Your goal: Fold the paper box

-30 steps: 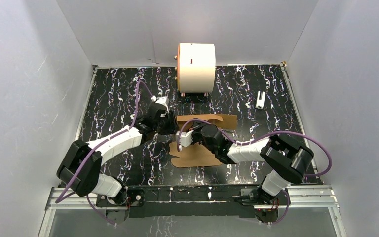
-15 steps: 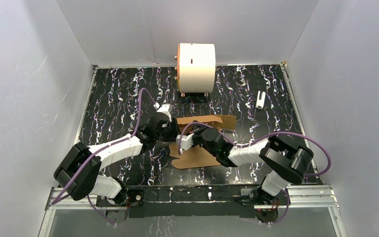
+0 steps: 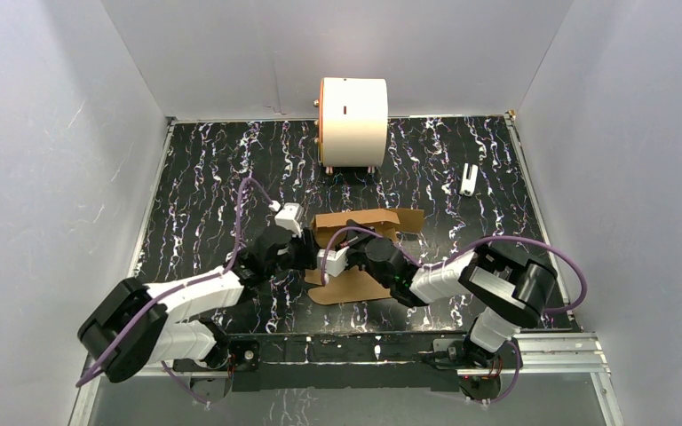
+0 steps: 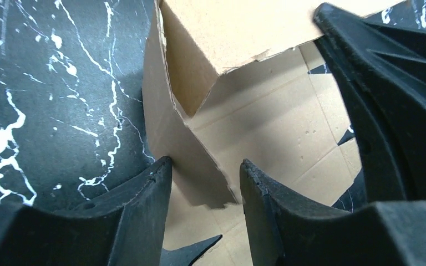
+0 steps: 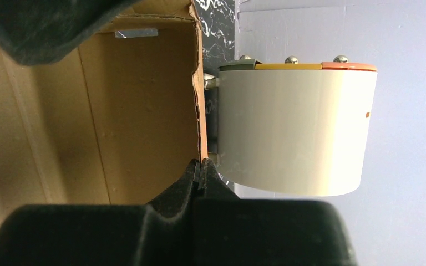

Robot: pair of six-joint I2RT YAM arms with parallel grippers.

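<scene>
Two hands at the box (image 3: 355, 286) on the black marbled tabletop (image 3: 204, 177), grey walls (image 3: 44, 133) around. Left hand (image 4: 204, 172) released astride a flap (image 4: 191, 133). Right hand (image 5: 199, 169) clenched on box edge. White cylinder (image 3: 353, 120) at back.

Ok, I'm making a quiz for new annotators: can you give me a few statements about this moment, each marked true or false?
1. The right gripper is shut on an edge of the box. True.
2. The left gripper is shut tight. False: its jaws stand apart, with cardboard between them.
3. The box is a flat sheet. False: walls already stand up from it.
4. The cylinder stands behind the box, apart from it. True.
</scene>
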